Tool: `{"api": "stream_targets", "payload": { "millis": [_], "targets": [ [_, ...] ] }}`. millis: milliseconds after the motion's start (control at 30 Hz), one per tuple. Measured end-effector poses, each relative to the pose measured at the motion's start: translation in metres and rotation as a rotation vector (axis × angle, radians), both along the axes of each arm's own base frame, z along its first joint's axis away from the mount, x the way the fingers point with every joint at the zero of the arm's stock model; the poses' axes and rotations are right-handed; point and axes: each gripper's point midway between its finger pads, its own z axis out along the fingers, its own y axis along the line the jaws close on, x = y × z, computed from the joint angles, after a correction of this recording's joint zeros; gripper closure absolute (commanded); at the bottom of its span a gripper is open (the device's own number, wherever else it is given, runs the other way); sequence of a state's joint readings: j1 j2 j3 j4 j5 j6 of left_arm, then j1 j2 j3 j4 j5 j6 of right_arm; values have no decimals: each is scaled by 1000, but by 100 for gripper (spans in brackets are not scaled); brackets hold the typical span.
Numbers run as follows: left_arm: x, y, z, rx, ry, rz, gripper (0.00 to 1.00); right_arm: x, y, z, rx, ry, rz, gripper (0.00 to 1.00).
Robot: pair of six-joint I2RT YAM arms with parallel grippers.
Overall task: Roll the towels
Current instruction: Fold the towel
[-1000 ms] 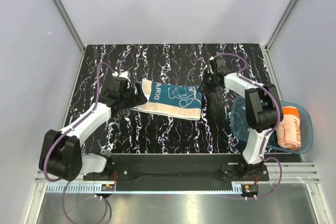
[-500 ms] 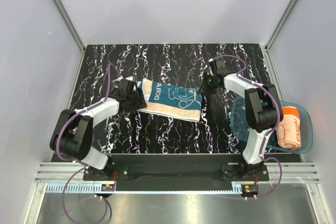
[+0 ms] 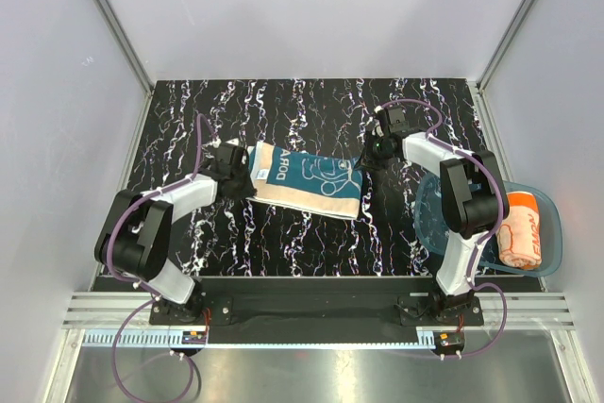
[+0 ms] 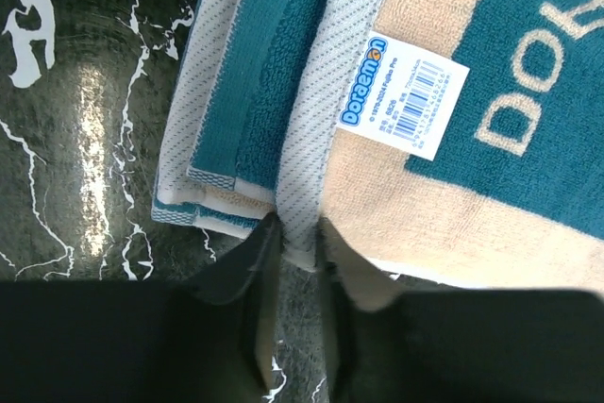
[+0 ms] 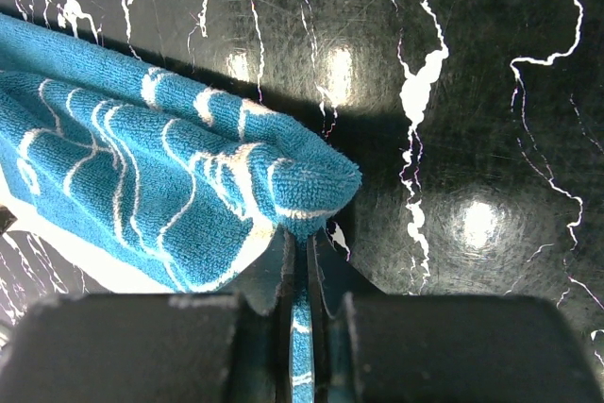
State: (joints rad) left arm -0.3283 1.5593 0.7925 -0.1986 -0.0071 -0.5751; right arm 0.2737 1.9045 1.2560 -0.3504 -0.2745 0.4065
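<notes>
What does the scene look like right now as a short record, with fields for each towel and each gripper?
teal towel: folded flat on the table, not yet rolled
orange towel: rolled, lying in the blue tray
left gripper: pinching the teal towel's left edge
right gripper: shut on the teal towel's right corner

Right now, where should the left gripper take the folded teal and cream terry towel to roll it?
Pinch the left hem of the teal and cream towel, coming low from the left: its layers end there in a thin lip the fingers can straddle.
</notes>
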Motion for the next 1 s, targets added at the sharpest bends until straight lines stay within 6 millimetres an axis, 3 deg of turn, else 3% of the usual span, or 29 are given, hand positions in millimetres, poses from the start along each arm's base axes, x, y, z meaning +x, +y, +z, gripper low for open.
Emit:
{"api": "stream_targets", "payload": {
  "millis": [100, 400, 600, 800, 833, 867, 900, 967, 1000],
  "targets": [
    [1, 0, 0, -1, -3, 1, 88, -1, 0, 0, 1, 3, 4, 100],
    [9, 11, 11, 65, -18, 38, 90, -5, -1, -2, -6, 16, 11, 100],
    [12, 32, 25, 119, -37, 86, 89, -10, -2, -7, -10, 32, 13, 100],
    [11, 43, 25, 149, -29, 112, 81, -21, -3, -16, -10, 65, 18, 100],
    [11, 44, 24, 152, -24, 114, 76, -22, -3, -17, -10, 68, 19, 97],
    [10, 45, 23, 154, -21, 115, 53, -23, -3, -17, -9, 70, 20, 91],
    [10, 46, 22, 161, -18, 113, 42, -23, -3, -17, -7, 71, 21, 67],
    [10, 50, 16, 174, -1, 121, 26, -24, -2, -17, -4, 73, 23, 49],
    [9, 51, 12, 179, 11, 124, 23, -24, -2, -18, -4, 74, 24, 40]
  ]
}}
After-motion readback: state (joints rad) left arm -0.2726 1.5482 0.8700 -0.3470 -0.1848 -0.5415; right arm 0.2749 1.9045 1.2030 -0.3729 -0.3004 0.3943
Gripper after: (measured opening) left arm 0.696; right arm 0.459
